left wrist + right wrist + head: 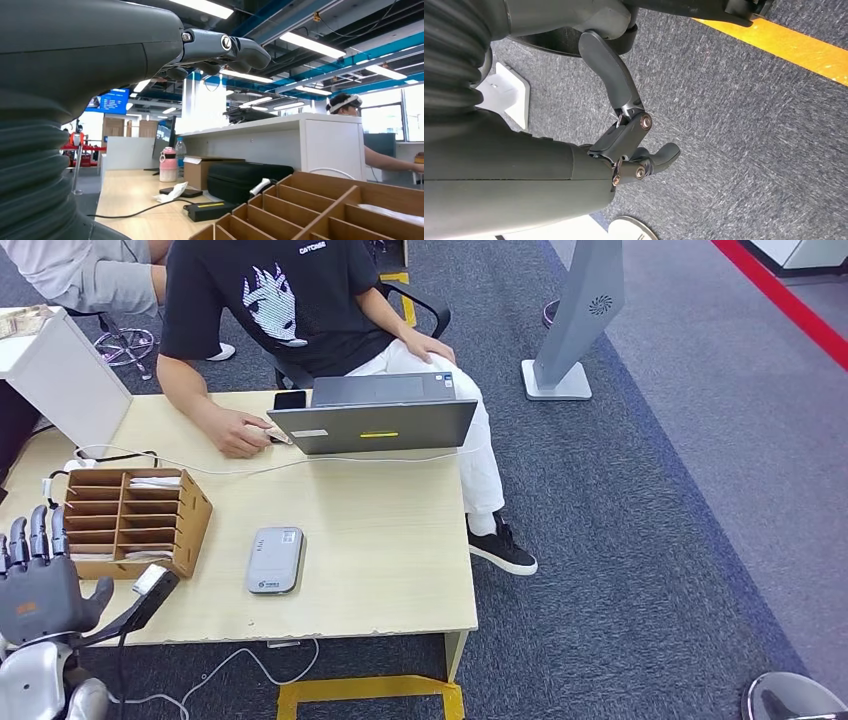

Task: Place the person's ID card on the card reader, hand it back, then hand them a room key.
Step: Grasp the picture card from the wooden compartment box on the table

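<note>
At far left of the desk we hold our left hand raised, fingers spread, holding nothing, just beside the wooden rack with cards in its slots. Card reader lies mid-desk, bare. No ID card is identifiable; the person's hand rests by the laptop. Right hand hangs over carpet, fingers loosely curled, empty. Judged: first step pending; next we must receive the ID.
</note>
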